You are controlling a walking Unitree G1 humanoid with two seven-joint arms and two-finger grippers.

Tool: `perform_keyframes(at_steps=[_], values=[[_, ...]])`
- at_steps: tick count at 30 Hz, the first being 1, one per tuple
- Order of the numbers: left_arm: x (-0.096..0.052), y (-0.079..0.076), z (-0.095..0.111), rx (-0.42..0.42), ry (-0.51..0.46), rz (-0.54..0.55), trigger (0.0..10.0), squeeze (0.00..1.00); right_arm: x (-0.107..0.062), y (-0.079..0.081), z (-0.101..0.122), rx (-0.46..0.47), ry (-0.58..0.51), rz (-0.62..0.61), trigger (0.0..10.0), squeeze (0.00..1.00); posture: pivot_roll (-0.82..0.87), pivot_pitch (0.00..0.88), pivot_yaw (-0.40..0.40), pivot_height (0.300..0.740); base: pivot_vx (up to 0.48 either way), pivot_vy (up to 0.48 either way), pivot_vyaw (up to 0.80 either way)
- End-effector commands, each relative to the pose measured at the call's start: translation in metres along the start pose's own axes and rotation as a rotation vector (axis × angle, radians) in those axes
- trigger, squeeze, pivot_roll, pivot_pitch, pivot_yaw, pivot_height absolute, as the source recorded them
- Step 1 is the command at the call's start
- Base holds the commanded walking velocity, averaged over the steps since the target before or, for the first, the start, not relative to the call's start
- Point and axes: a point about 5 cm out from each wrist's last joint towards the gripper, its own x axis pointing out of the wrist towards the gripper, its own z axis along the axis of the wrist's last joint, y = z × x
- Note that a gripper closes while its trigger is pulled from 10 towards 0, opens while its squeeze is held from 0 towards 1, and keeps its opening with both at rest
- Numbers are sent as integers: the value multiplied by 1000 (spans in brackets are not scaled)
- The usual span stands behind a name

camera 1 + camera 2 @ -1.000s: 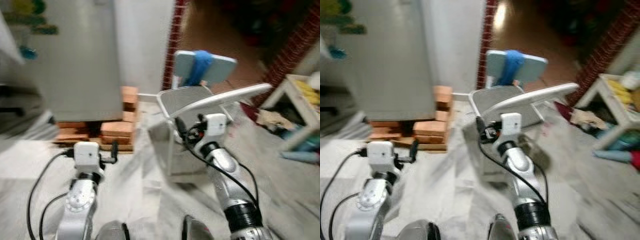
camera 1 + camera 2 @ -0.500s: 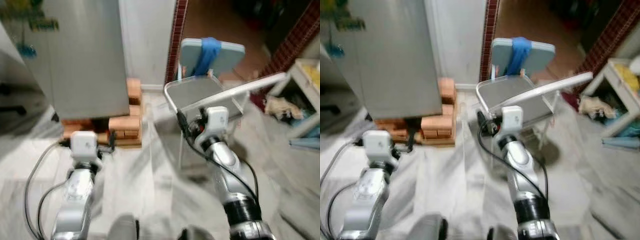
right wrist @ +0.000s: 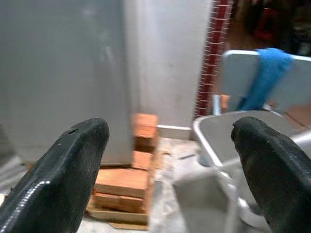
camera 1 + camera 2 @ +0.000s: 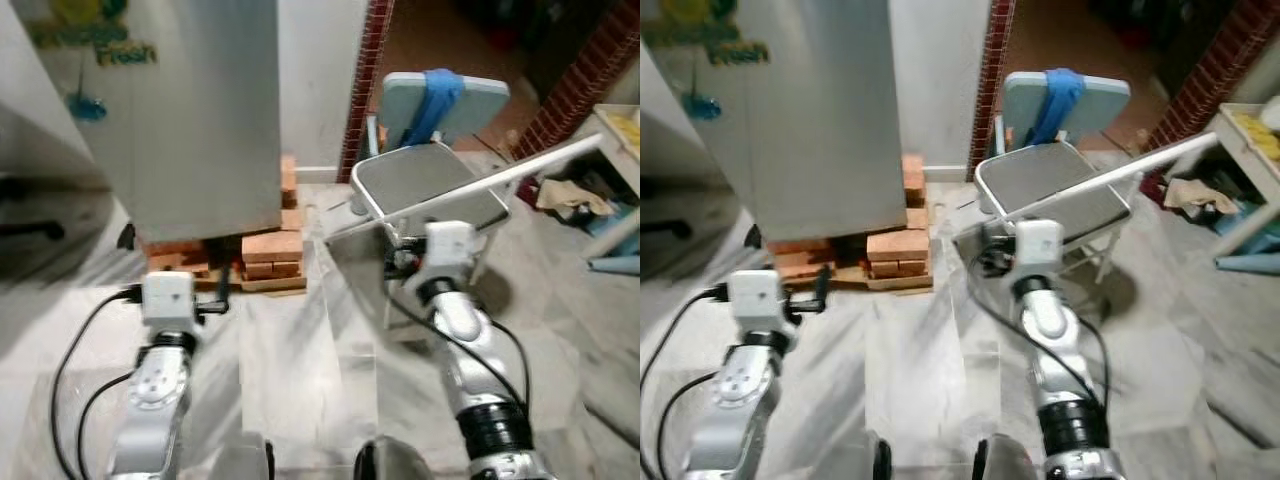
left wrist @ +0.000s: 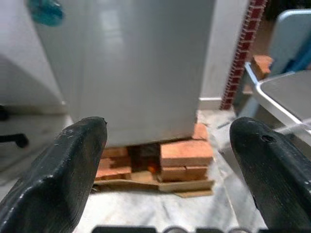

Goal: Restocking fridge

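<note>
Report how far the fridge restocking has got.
Done: nothing visible; the fridge, standing on bricks, looks shut. In hand: nothing. The left gripper and right gripper are both open and empty, facing the fridge beside a grey chair. Left: fetching items, opening the door, loading.

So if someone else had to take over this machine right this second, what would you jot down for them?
Left gripper: open, empty, held low facing the fridge.
Right gripper: open, empty, held out beside the grey chair.
The fridge stands shut on a stack of bricks, ahead and to the robot's left. The chair, with a blue cloth over its back, is ahead to the right. A white shelf with yellow things on it sits far right.
Done: nothing that can be seen; no item is picked up and the door is unopened.
Left: fetch items, open the fridge, load it.
</note>
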Motion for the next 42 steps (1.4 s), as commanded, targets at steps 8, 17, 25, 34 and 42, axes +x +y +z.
perform_keyframes(at_steps=[8,17,25,34,42], values=[[0,-3,-10,-18,27,-18,10000,0,-6,-16,1,-45,-33,-81,10000,0,110,66,-9,740,0,480,-350],[-4,2,-12,-17,20,-3,10000,0,-16,-25,-7,-74,-9,-75,10000,0,110,69,-9,740,0,480,-711],[-6,4,-13,20,11,-17,10000,0,-37,-27,-15,-101,2,-74,10000,0,108,4,22,740,0,480,0],[9,6,-5,81,-11,-40,10000,0,-37,-40,-16,-151,31,-30,10000,0,127,0,13,740,0,0,0],[-1,18,-9,90,-4,-7,10000,0,-29,-32,-9,-192,15,15,10000,0,134,18,19,740,0,0,0]])
